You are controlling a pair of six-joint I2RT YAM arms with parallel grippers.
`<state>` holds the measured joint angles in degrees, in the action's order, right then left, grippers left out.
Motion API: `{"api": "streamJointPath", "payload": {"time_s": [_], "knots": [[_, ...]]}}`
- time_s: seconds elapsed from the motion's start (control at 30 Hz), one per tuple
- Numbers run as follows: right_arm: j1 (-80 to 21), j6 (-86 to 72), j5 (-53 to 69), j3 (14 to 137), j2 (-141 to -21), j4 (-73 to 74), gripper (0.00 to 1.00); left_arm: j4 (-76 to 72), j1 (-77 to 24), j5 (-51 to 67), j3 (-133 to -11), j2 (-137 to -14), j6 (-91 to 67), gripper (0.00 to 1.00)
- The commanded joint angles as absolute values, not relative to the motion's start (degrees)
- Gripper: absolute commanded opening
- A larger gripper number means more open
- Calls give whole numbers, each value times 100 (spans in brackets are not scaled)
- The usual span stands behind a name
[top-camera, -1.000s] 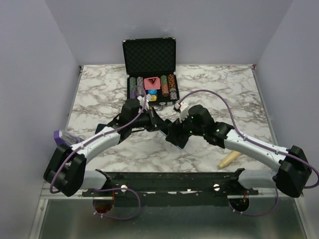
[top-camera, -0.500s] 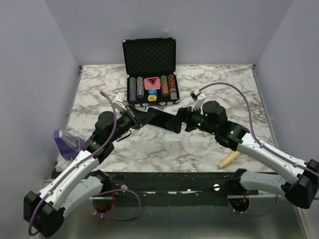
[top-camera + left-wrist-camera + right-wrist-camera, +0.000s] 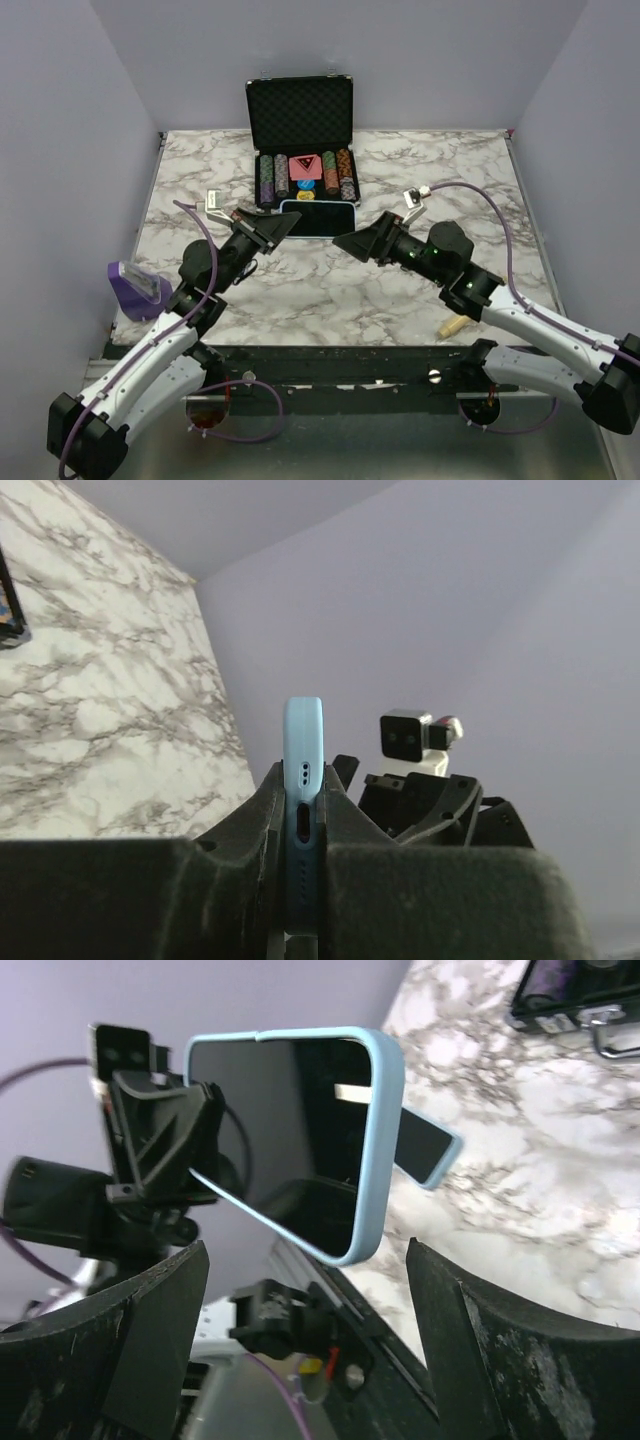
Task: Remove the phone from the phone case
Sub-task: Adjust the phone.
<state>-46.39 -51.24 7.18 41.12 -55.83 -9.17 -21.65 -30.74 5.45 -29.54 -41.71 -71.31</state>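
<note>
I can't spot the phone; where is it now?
Top view: the phone is held mid-table by the left claw, just in front of the poker chip case, the open right claw beside it.

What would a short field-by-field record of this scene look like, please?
phone: in its light blue phone case, held off the table
left claw: shut on the phone's cased edge
right claw: open, facing the screen, not touching it
back of table: open poker chip case
near right: wooden stick
near left: purple object
task status: phone not yet out of its case
</note>
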Motion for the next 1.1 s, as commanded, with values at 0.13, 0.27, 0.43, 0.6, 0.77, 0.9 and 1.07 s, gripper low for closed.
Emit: {"api": "streamJointPath", "payload": {"time_s": [0.13, 0.27, 0.43, 0.6, 0.77, 0.9, 1.07], "knots": [[-4553, -6170, 1063, 3894, -5853, -2978, 81, -3936, -3111, 1054, -2707, -4315, -8305, 0], [-4483, -6433, 1186, 3754, -6082, -3654, 61, -4455, -3146, 1160, -2461, -4465, -8560, 0], [-4412, -6285, 1441, 3806, -6188, -3691, 15, -4352, -3155, 1309, -2347, -4369, -8394, 0], [-3930, -5854, 2028, 3744, -6012, -3411, 1, -3387, -3146, 1783, -2417, -4079, -7437, 53], [-3069, -5091, 3496, 4305, -6108, -2226, 1, -586, -3138, 1268, -3004, -3438, -5813, 77], [-2848, -4178, 4505, 4903, -6414, -944, 1, 1052, -3120, 608, -3681, -3252, -4520, 75], [-2856, -3069, 5159, 5589, -6855, 657, 1, 1757, -3094, 947, -4647, -3699, -3132, 74]]}}
